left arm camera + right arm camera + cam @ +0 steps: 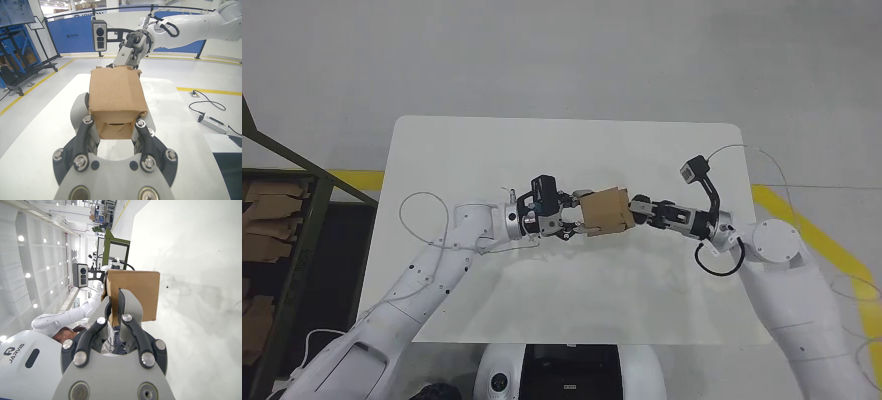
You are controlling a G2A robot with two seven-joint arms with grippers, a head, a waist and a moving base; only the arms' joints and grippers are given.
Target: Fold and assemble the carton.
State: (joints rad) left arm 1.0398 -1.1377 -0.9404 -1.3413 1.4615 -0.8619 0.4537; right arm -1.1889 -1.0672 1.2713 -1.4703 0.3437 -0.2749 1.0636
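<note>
Over the middle of the table (542,150), well away from every edge, held from both ends: brown carton (115,91). Grabbed at one end by left gripper (113,121), jaws clamped across its two side walls. Pinched at the opposite end by right gripper (114,306), jaws squeezed tight on a cardboard edge. Already box-shaped, flaps on the left-gripper end folded inward.
</note>
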